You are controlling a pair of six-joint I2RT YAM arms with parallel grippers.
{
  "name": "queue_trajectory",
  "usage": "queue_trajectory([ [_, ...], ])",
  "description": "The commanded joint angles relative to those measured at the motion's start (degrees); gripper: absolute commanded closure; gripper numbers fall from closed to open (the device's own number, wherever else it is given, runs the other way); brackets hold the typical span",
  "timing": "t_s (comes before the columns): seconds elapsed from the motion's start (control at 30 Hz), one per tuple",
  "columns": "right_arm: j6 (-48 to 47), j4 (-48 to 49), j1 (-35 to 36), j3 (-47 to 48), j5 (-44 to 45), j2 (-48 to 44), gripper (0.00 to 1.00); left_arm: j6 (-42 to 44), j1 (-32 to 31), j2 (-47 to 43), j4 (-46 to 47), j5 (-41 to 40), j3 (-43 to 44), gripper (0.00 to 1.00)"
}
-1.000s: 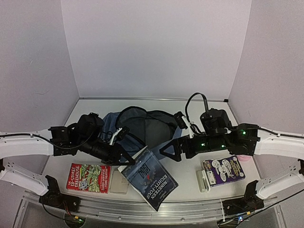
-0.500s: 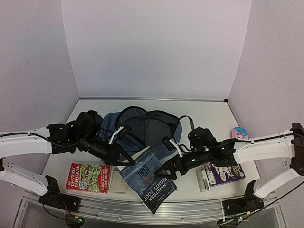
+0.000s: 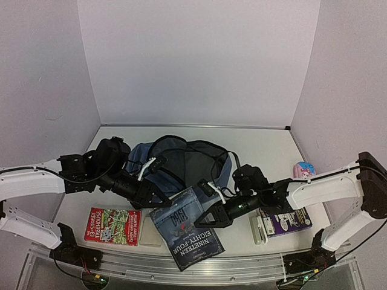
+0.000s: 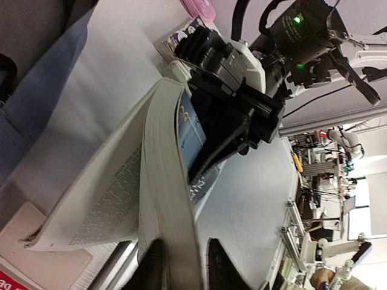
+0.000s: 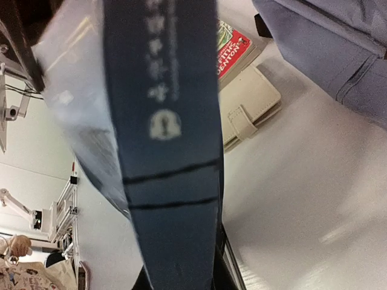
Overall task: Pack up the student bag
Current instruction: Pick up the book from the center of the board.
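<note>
The slate-blue student bag [image 3: 181, 158] lies at the back centre with its mouth open. In front of it a dark blue paperback, Nineteen Eighty-Four [image 3: 188, 228], hangs tilted between both grippers. My right gripper [image 3: 213, 219] is shut on its right edge; in the right wrist view the dark spine [image 5: 166, 151] fills the space between the fingers. My left gripper [image 3: 162, 202] stands at the book's upper left corner. Its fingers [image 4: 214, 260] straddle the pale page block [image 4: 169, 199] with a gap on one side, so the jaws are open.
A red Treehouse book [image 3: 113, 226] and a beige snap wallet [image 3: 151, 232] lie front left. A purple book [image 3: 285, 220] and a small white item [image 3: 258, 229] lie front right. A pink pencil case [image 3: 304, 169] sits by the right wall.
My right arm swung left and down to the paperback and shut on it. My left gripper loosened from the book. The book turned flatter and shifted slightly forward.
</note>
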Motion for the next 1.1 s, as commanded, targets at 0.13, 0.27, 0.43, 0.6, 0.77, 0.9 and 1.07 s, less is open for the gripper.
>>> queue_trajectory([
  [0.13, 2.14, -1.27, -0.28, 2.89, 1.26, -8.11, 1.0, 11.64, 2.08, -0.6, -10.37, -8.04, 13.99, 0.01],
  [0.27, 0.6, -6.88, -0.24, 5.36, 0.86, -9.72, 1.0, 18.24, 2.24, 4.02, -16.61, -2.88, 20.88, 0.0],
  [0.43, 0.55, -9.74, -0.26, 8.27, -3.69, -10.52, 1.0, 23.39, 2.26, 11.2, -22.25, 1.7, 25.53, 0.0],
  [0.6, -0.32, -12.97, -0.16, 11.12, -7.21, -10.87, 1.0, 25.78, 2.26, 14.28, -20.84, 6.58, 26.73, 0.0],
  [0.77, -0.45, -13.92, -0.12, 12.93, -11.08, -11.81, 1.0, 26.65, 2.26, 17.03, -20.68, 10.64, 27.5, 0.0],
  [0.9, -0.86, -14.57, -0.1, 13.39, -13.33, -11.65, 1.0, 26.23, 2.26, 18.31, -19.9, 15.22, 27.38, 0.0],
  [1.07, -1.36, -14.73, -0.05, 13.49, -14.96, -11.14, 1.0, 25.68, 2.26, 18.72, -19.0, 20.87, 26.67, 0.01],
])
